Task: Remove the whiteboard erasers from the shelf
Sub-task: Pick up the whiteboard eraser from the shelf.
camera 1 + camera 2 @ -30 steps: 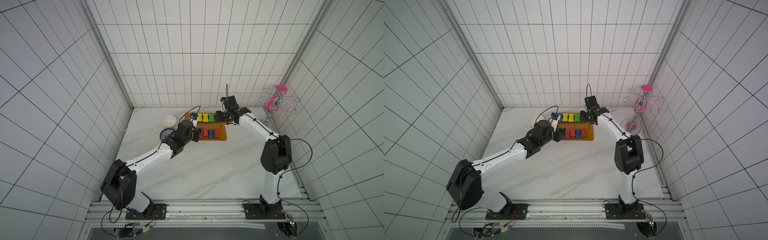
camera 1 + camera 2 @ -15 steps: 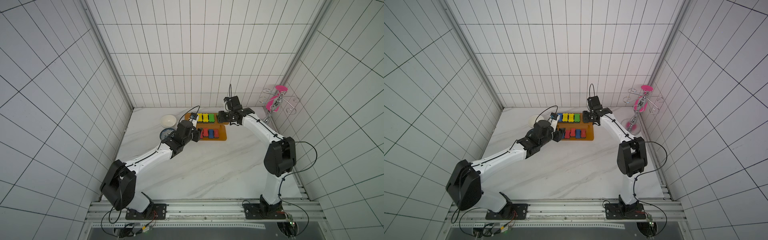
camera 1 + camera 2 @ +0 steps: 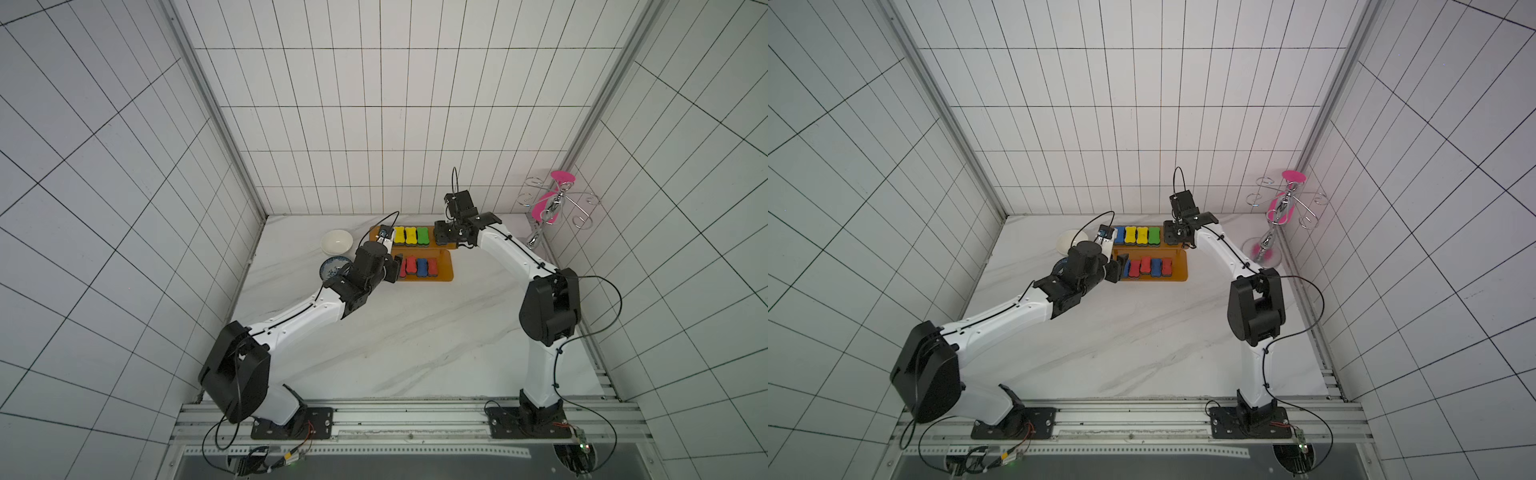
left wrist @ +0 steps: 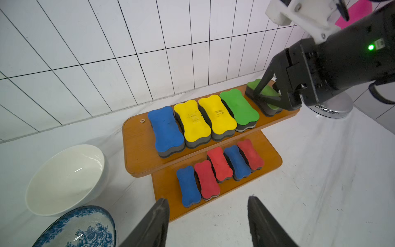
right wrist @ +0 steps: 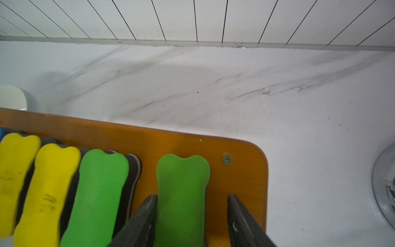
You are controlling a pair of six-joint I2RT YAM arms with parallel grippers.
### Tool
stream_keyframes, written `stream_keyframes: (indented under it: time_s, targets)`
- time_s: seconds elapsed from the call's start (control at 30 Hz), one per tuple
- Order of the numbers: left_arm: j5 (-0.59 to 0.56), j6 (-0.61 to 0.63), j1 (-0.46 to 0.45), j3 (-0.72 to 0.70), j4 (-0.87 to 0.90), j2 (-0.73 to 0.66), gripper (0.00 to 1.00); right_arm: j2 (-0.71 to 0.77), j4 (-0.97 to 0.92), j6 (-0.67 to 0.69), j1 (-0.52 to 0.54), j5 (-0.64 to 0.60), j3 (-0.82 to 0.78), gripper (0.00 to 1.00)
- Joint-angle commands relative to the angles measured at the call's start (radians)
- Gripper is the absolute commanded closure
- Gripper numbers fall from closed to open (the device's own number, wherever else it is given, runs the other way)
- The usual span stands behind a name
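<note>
The orange-brown shelf (image 4: 136,136) (image 3: 443,272) stands by the back wall. Its upper tier carries a blue eraser (image 4: 166,130), two yellow erasers (image 4: 192,122) and two green ones. Blue and red erasers (image 4: 206,179) lie in a row on the lower tier. My right gripper (image 5: 191,196) (image 3: 440,237) is open and straddles the end green eraser (image 5: 182,184). One finger touches its side and a gap is left at the other. My left gripper (image 4: 207,200) (image 3: 1120,266) hangs open and empty, just in front of the lower tier's left end.
A white bowl (image 4: 64,177) and a blue-patterned bowl (image 4: 79,231) sit left of the shelf, under my left arm. A chrome hook stand (image 3: 552,203) with a pink item stands at the back right, its base (image 4: 329,107) close to the shelf's right end.
The right arm swung slightly right and back while its gripper stayed over the top tier's right end. The left arm has barely moved.
</note>
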State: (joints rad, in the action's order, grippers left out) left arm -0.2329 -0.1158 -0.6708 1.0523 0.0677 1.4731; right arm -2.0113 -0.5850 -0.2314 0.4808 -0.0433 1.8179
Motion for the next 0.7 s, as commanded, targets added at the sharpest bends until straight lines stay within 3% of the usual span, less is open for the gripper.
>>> stream_keyframes:
  time_s: [0.0,0.4,0.67]
  targets:
    - [-0.093,0.005,-0.013,0.028,0.013,0.006,0.38,-0.036,-0.042,0.003,0.013,-0.049,0.032,0.48]
    - [-0.197,0.014,-0.043,0.020,0.031,-0.027,0.33,-0.016,-0.042,-0.046,0.016,-0.054,0.029,0.60]
    - [-0.217,-0.035,-0.052,-0.013,0.122,-0.114,0.33,0.161,0.034,-0.148,0.029,-0.046,-0.124,0.72]
